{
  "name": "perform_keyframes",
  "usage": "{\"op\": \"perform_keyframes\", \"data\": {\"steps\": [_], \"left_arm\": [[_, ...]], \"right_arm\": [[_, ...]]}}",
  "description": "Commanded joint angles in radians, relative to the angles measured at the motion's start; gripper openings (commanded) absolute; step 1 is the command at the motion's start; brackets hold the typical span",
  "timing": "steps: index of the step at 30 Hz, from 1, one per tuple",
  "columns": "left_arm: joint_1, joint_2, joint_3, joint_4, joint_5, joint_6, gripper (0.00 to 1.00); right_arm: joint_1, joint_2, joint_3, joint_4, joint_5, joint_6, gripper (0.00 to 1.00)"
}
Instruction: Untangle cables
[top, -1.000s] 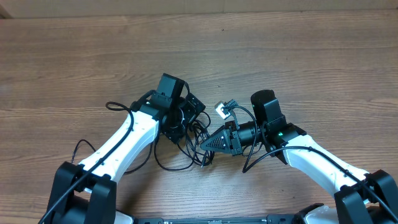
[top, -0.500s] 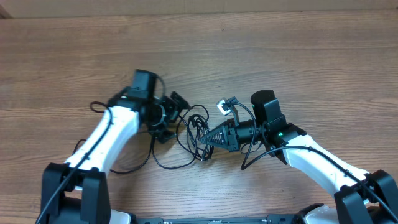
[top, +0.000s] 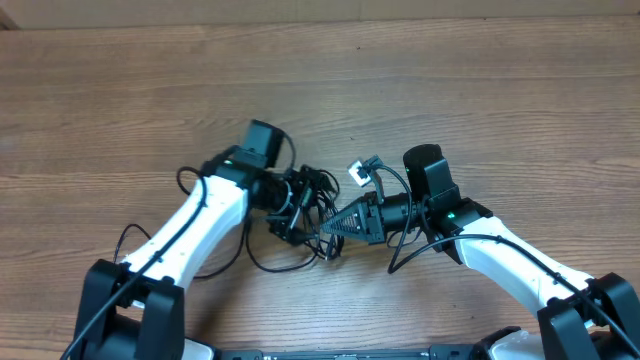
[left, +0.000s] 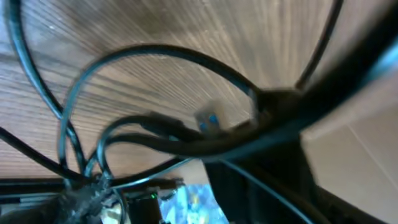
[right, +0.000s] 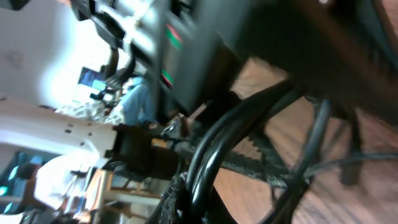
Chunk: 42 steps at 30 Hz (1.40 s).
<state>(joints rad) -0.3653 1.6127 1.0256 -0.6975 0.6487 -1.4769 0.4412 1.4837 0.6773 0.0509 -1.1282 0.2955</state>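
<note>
So, your cables (top: 315, 185) sit bunched mid-table between both arms. The right gripper (top: 328, 230) is pressed together at the tangle's edge, probably to steady it. The left gripper (top: 290, 205) is buried among the loops, and it is spread wide.

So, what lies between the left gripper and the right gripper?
Only the tangled cables lie in the stretch between the left gripper and the right gripper. The overhead view shows this; both wrist views are too blurred to help.

Wood-grain table (top: 520, 90); blurred background clutter (right: 74, 93), maybe a room
</note>
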Motion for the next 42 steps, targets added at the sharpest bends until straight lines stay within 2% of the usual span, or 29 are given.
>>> {"op": "perform_keyframes", "data": {"steps": [1,4,7,11,12,13,14,16,17,18,21,22,23,24,28,31,36,37,39,40,42], "left_arm": [[-0.017,0.016,0.01,0.013,-0.153,-0.143,0.76],[-0.017,0.017,0.01,0.017,-0.246,-0.124,0.75],[-0.015,0.017,0.01,0.018,-0.28,-0.093,0.81],[-0.015,0.017,0.01,0.018,-0.332,-0.077,0.83],[-0.015,0.017,0.01,0.018,-0.356,-0.06,0.85],[-0.015,0.017,0.01,0.018,-0.381,-0.039,0.92],[-0.015,0.017,0.01,0.018,-0.406,-0.016,0.93],[-0.015,0.017,0.01,0.018,-0.43,0.025,0.79],[-0.015,0.017,0.01,0.018,-0.429,0.043,0.66],[-0.015,0.017,0.01,0.018,-0.429,0.05,0.57],[-0.015,0.017,0.01,0.022,-0.432,0.06,0.38],[-0.015,0.017,0.01,0.022,-0.435,0.06,0.27],[-0.014,0.017,0.01,0.021,-0.439,0.063,0.09],[-0.014,0.017,0.01,0.021,-0.44,0.071,0.04],[-0.014,0.017,0.01,0.02,-0.489,0.14,0.04],[-0.006,0.017,0.01,0.013,-0.501,0.229,0.04],[0.021,0.017,0.01,-0.011,-0.501,0.27,0.04],[0.028,0.017,0.01,-0.017,-0.494,0.27,0.04],[0.039,0.017,0.01,-0.015,-0.454,0.27,0.04],[0.045,0.017,0.01,-0.006,-0.413,0.276,0.04],[0.047,0.017,0.01,0.0,-0.385,0.281,0.04]], "right_arm": [[0.002,-0.018,-0.002,0.008,-0.14,-0.023,0.04],[0.0,-0.018,-0.002,0.009,-0.157,-0.043,0.04],[-0.001,-0.018,-0.002,0.009,-0.163,-0.042,0.04],[-0.001,-0.018,-0.002,0.032,-0.203,-0.043,0.04],[-0.001,-0.018,-0.002,0.042,-0.219,-0.043,0.04],[-0.001,-0.018,-0.002,0.058,-0.236,-0.042,0.04],[-0.001,-0.018,-0.002,0.069,-0.236,-0.042,0.04],[-0.003,-0.018,-0.002,0.083,-0.235,-0.043,0.04],[-0.004,-0.018,-0.002,0.092,-0.235,-0.043,0.04],[-0.005,-0.018,-0.002,0.099,-0.235,-0.042,0.04],[-0.005,-0.018,-0.002,0.101,-0.235,-0.042,0.04],[-0.005,-0.018,-0.002,0.101,-0.235,-0.042,0.04],[-0.005,-0.018,-0.002,0.101,-0.233,-0.042,0.04],[-0.005,-0.018,-0.002,0.101,-0.222,-0.042,0.04],[-0.005,-0.018,-0.002,0.068,-0.118,-0.042,0.04],[-0.005,-0.018,-0.002,-0.006,0.061,-0.042,0.04],[-0.005,-0.018,-0.002,-0.024,0.102,-0.042,0.04],[-0.005,-0.018,-0.002,-0.04,0.135,-0.042,0.08],[-0.005,-0.018,-0.002,-0.104,0.283,-0.041,0.18],[-0.005,-0.017,-0.002,-0.168,0.449,-0.035,0.19],[-0.005,-0.017,-0.002,-0.242,0.635,-0.034,0.21]]}}
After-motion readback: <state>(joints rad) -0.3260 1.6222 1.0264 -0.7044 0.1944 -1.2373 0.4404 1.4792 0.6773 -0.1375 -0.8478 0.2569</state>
